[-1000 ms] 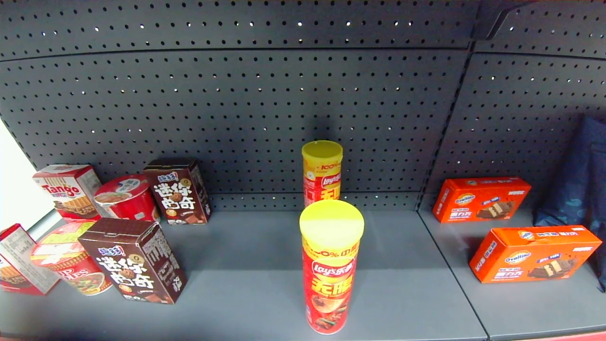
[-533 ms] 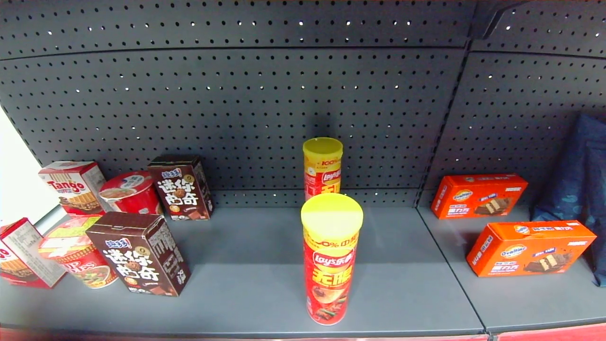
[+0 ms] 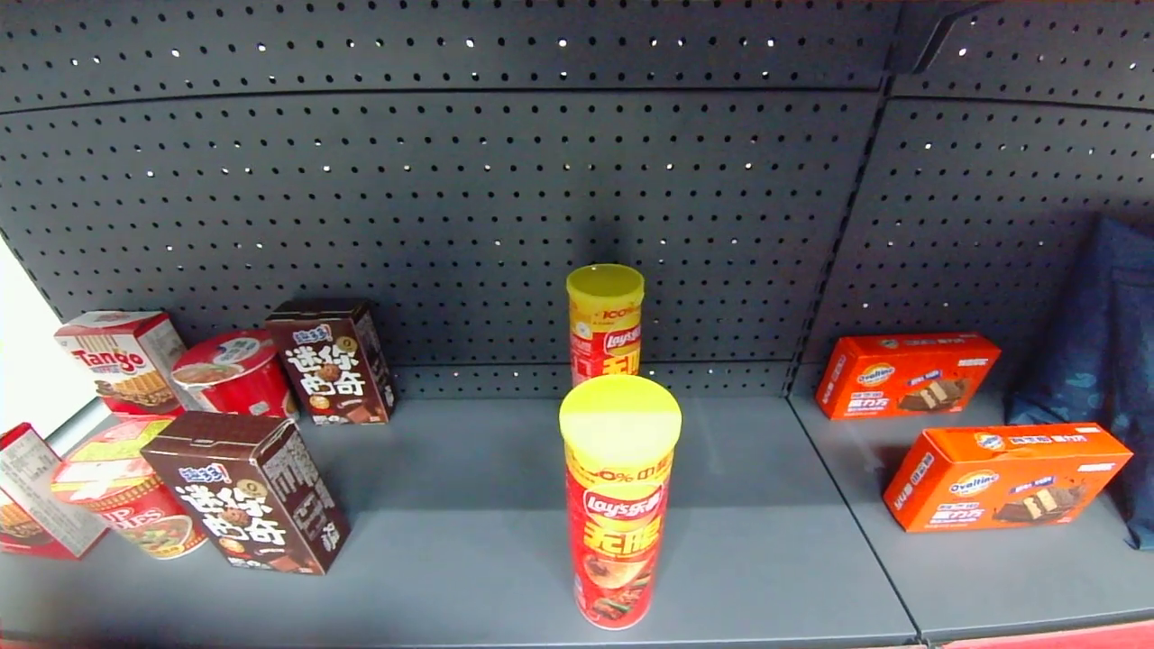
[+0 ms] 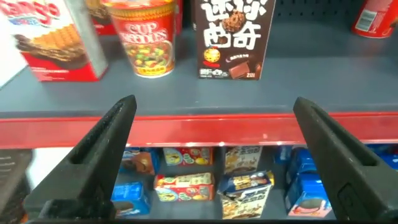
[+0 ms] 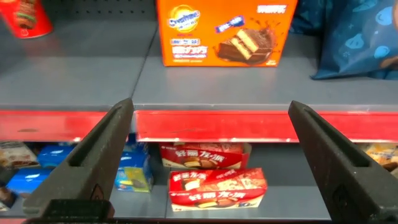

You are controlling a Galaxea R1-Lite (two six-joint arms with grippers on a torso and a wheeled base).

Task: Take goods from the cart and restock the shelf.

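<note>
Two red chip cans with yellow lids stand upright mid-shelf, one at the front (image 3: 618,505) and one at the back (image 3: 605,324). In front of the shelf's red edge (image 4: 199,127) my left gripper (image 4: 214,102) is open and holds nothing. It faces a brown cookie box (image 4: 231,37) and a cup of noodles (image 4: 144,37). My right gripper (image 5: 211,107) is open too, empty, before the red edge (image 5: 217,124) and below an orange cake box (image 5: 224,31).
On the grey shelf (image 3: 451,505), brown boxes (image 3: 248,496), cup noodles (image 3: 122,505) and a wafer box (image 3: 117,361) crowd the left. Two orange boxes (image 3: 1001,478) and a blue bag (image 3: 1109,361) sit right. The lower shelf holds packed snacks (image 5: 211,186).
The whole head view has shifted a little, so the camera moved. The goods on the shelf keep their places.
</note>
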